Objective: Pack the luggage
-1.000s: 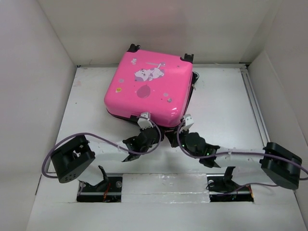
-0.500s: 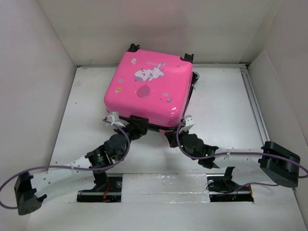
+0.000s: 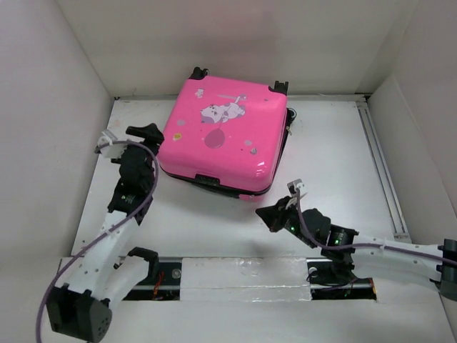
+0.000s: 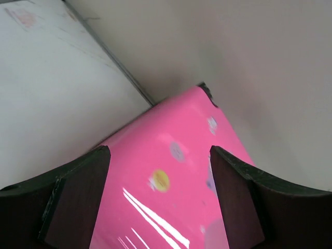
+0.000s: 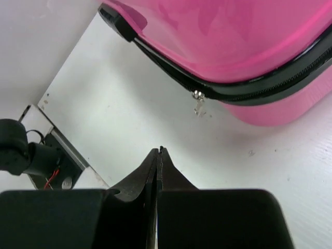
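So the small hot-pink hard-shell suitcase (image 3: 221, 139) is lying flat and shut on the white table (image 3: 328, 157), toward the back and a bit left of centre. Its lid faces up, so the cartoon animal print (image 3: 218, 111) is on top. Its two black wheels (image 3: 198, 72) point at the back wall. The black zipper trim (image 5: 249, 91) runs all the way round the seam with no gap that I can see. A little silver zipper pull (image 5: 198, 101) dangles from it on the near side.

My left gripper (image 3: 146, 134) is up against the suitcase's left edge with the jaws spread wide. From the left wrist camera the dark fingers (image 4: 78, 197) stand apart on either side of the view, with glossy pink shell (image 4: 171, 171) filling the gap. Honestly I can't tell whether either finger is touching the shell or just sitting beside it.

My right gripper (image 3: 264, 213) is low over the table just off the near right corner of the suitcase, clear of it. The jaws are pressed together with nothing between them, and on the right wrist camera the tips (image 5: 157, 155) meet in a point aimed toward that zipper pull.

Purple cable (image 3: 71, 264) loops along my left arm. White walls (image 3: 250, 43) box in the whole setup.
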